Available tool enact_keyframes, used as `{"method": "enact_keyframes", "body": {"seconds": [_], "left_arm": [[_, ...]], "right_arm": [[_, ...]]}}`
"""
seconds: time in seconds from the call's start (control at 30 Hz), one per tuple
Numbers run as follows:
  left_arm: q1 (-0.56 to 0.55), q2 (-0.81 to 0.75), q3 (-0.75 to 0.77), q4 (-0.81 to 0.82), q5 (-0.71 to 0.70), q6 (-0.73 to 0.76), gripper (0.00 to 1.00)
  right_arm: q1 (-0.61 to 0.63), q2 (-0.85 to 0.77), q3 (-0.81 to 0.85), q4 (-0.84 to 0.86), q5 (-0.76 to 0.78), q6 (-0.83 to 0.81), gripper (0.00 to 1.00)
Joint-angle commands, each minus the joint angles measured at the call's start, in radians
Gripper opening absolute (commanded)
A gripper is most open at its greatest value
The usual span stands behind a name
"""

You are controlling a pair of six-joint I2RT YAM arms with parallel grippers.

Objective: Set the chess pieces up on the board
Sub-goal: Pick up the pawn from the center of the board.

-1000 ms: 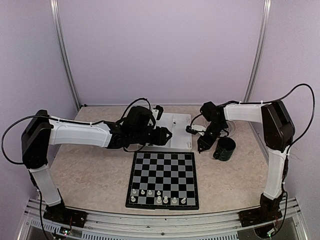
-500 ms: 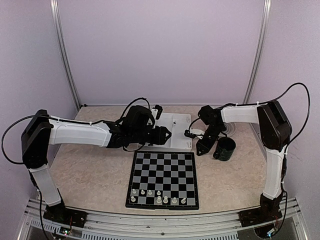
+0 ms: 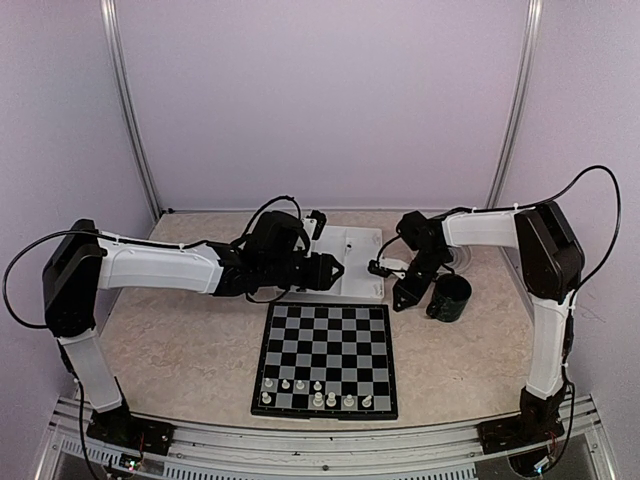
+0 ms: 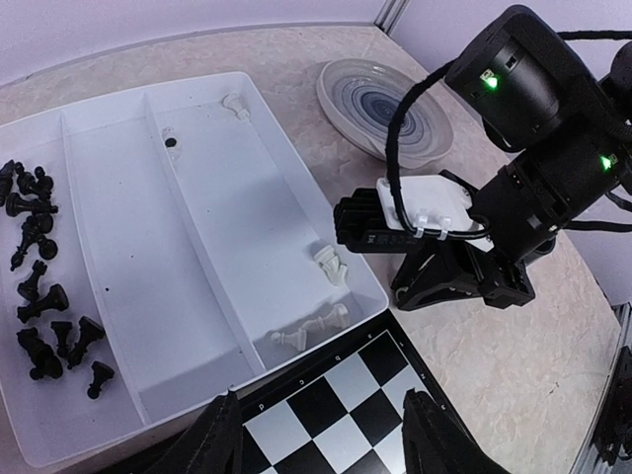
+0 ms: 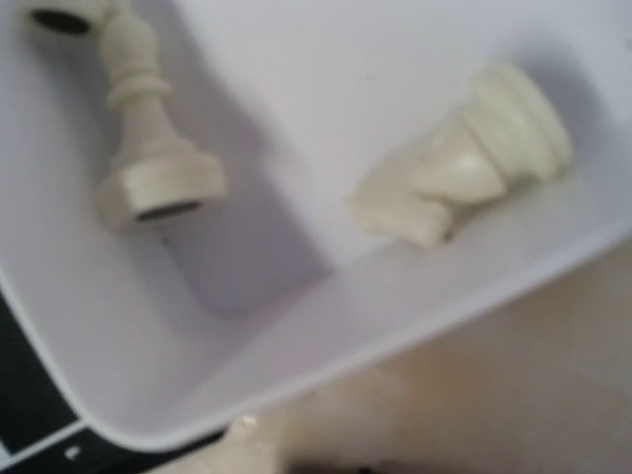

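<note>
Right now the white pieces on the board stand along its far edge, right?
No: the white pieces stand along the near edge of the board, not its far edge. The top external view shows it.

Soft, even light from above leaves only faint shadows in the overhead view, the left wrist view is sharp though bowed toward its edges, with the white tray (image 4: 118,276) bright, and the right wrist view is blurred, a slender white piece (image 5: 146,128) and a stubby white piece (image 5: 464,158) soft-edged.
</note>
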Motion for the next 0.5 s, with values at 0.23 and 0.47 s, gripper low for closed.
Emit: {"method": "enact_keyframes", "body": {"seconds": [0.23, 0.47], "left_arm": [[-0.104, -0.058, -0.122, 0.388, -0.192, 0.171, 0.55], [-0.240, 0.019, -0.120, 0.790, -0.606, 0.612, 0.56]], "right_arm": [[-0.170, -0.200, 0.066, 0.093, -0.757, 0.194, 0.05], [-0.173, -0.219, -0.134, 0.775, -1.138, 0.883, 0.04]]}}
